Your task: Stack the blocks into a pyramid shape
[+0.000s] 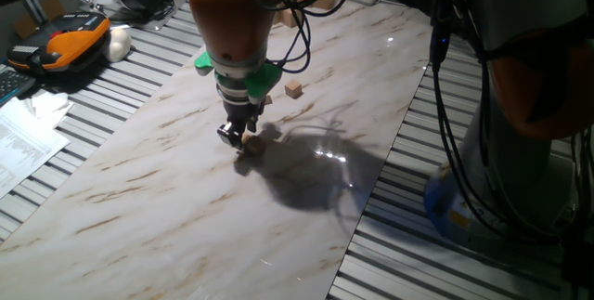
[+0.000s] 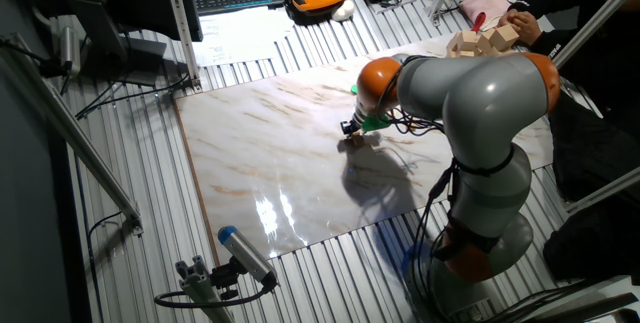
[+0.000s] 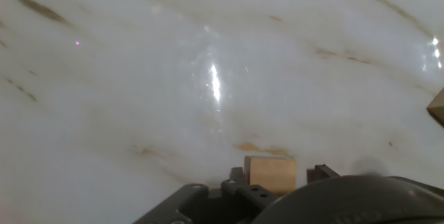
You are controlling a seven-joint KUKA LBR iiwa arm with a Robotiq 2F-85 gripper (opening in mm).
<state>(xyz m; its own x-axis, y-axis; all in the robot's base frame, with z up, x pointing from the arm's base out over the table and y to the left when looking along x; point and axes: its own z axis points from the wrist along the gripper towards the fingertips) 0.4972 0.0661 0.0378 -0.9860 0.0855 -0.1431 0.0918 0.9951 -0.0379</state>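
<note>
**Closing in on one cube, with the pyramid not yet begun**

Working low over the marble tabletop [image 1: 167,179], our claw [image 1: 238,136] is down at the surface with a small tan block [image 3: 270,173] sitting between its fingers, as the hand view shows. We cannot tell whether the fingers are pressing on it or standing just clear, since they are mostly cut off at the bottom of that view. A second block [image 1: 294,89] lies apart, farther up the tabletop, and the edge of another cube [image 3: 438,106] shows at the right of the hand view. The only stacked group visible is at the far edge of the tabletop, so we judge this an early pick or placement. Next, we need a firm, square hold on the cube, then a base row set side by side, touching.
</note>
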